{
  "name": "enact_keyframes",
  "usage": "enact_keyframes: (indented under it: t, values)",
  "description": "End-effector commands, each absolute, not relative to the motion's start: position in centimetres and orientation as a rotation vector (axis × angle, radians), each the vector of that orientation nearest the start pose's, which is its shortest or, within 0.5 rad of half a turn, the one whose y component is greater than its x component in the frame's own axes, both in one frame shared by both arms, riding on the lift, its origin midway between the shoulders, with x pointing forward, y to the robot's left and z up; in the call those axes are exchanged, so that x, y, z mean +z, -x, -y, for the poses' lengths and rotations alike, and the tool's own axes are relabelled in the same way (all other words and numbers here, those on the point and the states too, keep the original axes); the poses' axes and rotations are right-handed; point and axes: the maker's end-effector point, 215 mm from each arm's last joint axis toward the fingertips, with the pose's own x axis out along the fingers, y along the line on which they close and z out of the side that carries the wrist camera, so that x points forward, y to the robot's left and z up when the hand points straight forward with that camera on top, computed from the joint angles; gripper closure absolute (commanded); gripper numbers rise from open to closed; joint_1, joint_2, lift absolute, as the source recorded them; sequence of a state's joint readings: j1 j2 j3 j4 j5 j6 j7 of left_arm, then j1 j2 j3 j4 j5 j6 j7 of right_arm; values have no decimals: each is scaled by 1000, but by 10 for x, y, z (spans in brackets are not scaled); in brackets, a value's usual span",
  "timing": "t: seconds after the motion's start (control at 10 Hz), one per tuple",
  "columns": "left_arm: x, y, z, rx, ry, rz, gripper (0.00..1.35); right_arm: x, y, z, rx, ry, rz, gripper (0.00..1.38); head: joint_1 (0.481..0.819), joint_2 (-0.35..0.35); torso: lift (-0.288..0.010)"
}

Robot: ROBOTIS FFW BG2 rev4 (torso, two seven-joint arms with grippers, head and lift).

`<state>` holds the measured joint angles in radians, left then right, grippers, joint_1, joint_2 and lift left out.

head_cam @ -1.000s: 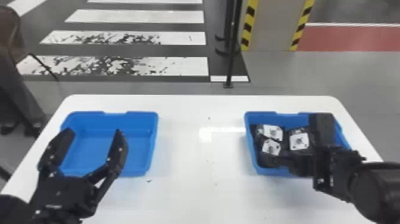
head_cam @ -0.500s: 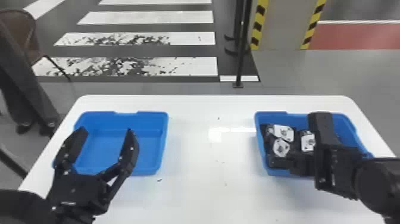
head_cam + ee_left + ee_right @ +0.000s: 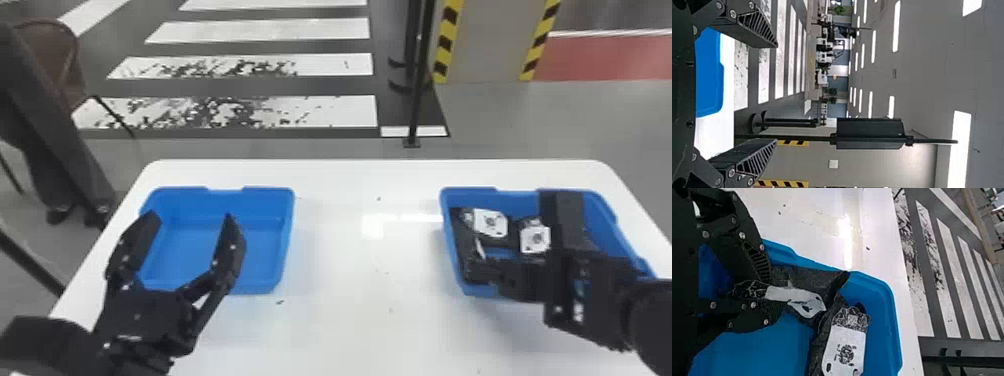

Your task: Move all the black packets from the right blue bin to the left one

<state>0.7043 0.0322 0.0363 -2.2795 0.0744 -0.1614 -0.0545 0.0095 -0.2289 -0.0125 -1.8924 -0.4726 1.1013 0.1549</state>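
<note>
Over the front of the empty left blue bin (image 3: 287,240), my left gripper (image 3: 187,215) is open with nothing between its fingers; the left wrist view shows this gripper (image 3: 777,93) wide apart too. My right gripper (image 3: 480,267) reaches into the front left of the right blue bin (image 3: 612,215). In the right wrist view this gripper (image 3: 773,290) is shut on a black packet (image 3: 807,280), its white label creased between the fingers. That packet stands tilted by the bin's left wall. Other packets with white labels, one (image 3: 490,223) behind and one (image 3: 535,237) to the right, lie in the bin.
Both bins stand on a white table (image 3: 360,310), with a wide stretch of tabletop between them. My right forearm crosses the right bin's front right part. Behind the table are a black pole (image 3: 417,75) and a chair (image 3: 50,55).
The right gripper has closed on the packet, whose label has turned from facing up to nearly edge-on. The head view has swung slightly left. The left gripper stays open over its bin.
</note>
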Motion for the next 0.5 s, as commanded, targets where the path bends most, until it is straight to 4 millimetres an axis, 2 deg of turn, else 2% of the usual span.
enact_keyframes:
  t: [0.0, 0.1, 0.3, 0.4]
  values:
    - [-242, -389, -235, -43, 32, 180, 182, -436, -492, 192, 337, -229, -693, 1087, 695, 68, -140]
    - [-242, -389, -236, -38, 48, 193, 182, -420, -494, 197, 323, -240, -614, 1090, 695, 62, -140]
    - [-241, -389, -236, -37, 88, 201, 190, -371, -510, 197, 335, -261, -391, 1090, 695, 53, -140]
    - [-243, -391, -234, -40, 105, 198, 190, -357, -515, 192, 362, -271, -331, 1090, 695, 54, -140]
